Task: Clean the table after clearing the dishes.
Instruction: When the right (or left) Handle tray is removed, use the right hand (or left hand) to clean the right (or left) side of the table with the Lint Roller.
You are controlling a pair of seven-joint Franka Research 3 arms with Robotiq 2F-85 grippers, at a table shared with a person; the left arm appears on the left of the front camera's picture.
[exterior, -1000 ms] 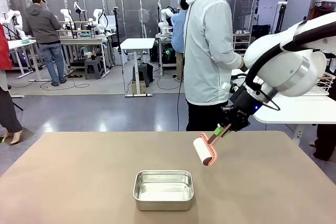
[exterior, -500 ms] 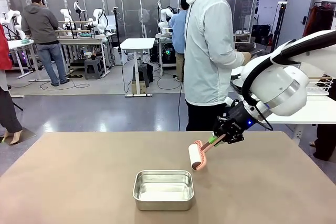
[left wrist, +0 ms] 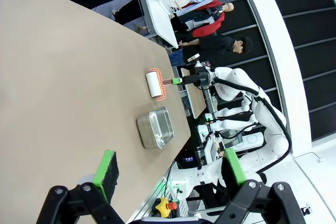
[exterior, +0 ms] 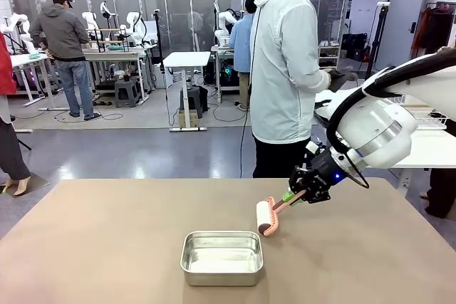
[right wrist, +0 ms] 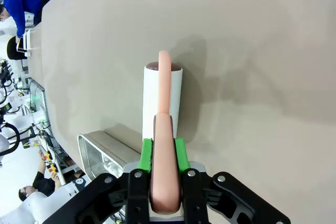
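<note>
Beige-brown counter (exterior: 107, 247): matte top that spreads across the foreground; cleaning it looks to be the step in hand.
Lint roller (exterior: 265, 217): white drum on a pink handle, low at the counter right of centre, just beyond the pan's far right corner. Whether the drum touches the top cannot be told.
Right gripper (exterior: 298, 191): clenched on the roller's pink handle between its green pads; its arm reaches in from the right.
Steel pan (exterior: 221, 257): shiny and rectangular, apparently empty, near the robot's edge of the counter and just beside the roller.
Left gripper (left wrist: 169, 167): released, jaws wide, grasping nothing, high above the counter and well apart from the roller.
Person (exterior: 285, 69): stands at the far side in a pale jacket, turned sideways.
Risk: a stroke toward the robot could knock the drum into the pan and shove it. A tilted drum would skip patches. The slim handle might twist in the grip under pressure.
</note>
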